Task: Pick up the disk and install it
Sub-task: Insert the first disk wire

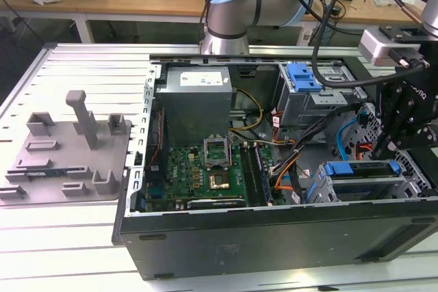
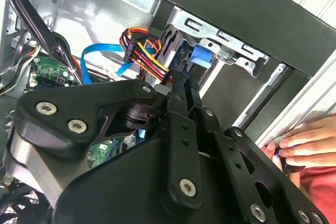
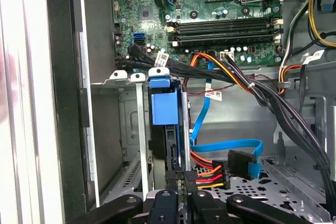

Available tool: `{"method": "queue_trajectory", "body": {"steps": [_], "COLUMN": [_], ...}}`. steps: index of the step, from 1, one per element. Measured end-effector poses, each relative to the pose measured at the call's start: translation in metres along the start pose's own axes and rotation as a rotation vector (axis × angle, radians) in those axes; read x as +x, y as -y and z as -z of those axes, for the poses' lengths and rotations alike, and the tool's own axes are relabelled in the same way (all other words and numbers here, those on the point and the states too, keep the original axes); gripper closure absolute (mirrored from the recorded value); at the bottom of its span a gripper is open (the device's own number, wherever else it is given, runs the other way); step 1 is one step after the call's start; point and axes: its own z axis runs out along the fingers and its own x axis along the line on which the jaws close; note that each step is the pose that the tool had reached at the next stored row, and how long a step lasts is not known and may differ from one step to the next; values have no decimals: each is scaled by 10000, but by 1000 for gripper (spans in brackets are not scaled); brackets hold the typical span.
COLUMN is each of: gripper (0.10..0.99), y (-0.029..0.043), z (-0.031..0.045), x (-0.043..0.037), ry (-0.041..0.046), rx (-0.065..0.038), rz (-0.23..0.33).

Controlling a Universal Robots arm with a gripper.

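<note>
**Q:** Where's the disk?
**A:** Slotted in the drive bay at the PC case's corner, exterior view's right. Gripper right by its end, fingers together, clamping nothing.
**Q:** Handling?
**A:** Prob. heavy, rigid, shock-sensitive. Grip the blue carrier's sides, not the label.
</note>
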Motion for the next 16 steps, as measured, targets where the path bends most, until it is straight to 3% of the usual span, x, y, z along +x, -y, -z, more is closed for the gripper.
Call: {"method": "queue_trajectory", "body": {"steps": [4,10,16], "gripper": [922,922,922], "y": [-1,-2,10], "z": [-3,42,42], "x": [-5,-63,-67], "ry": [-19,-158,-246], "rx": [-1,-5,-50], "rz": [-23,-145,-693]}}
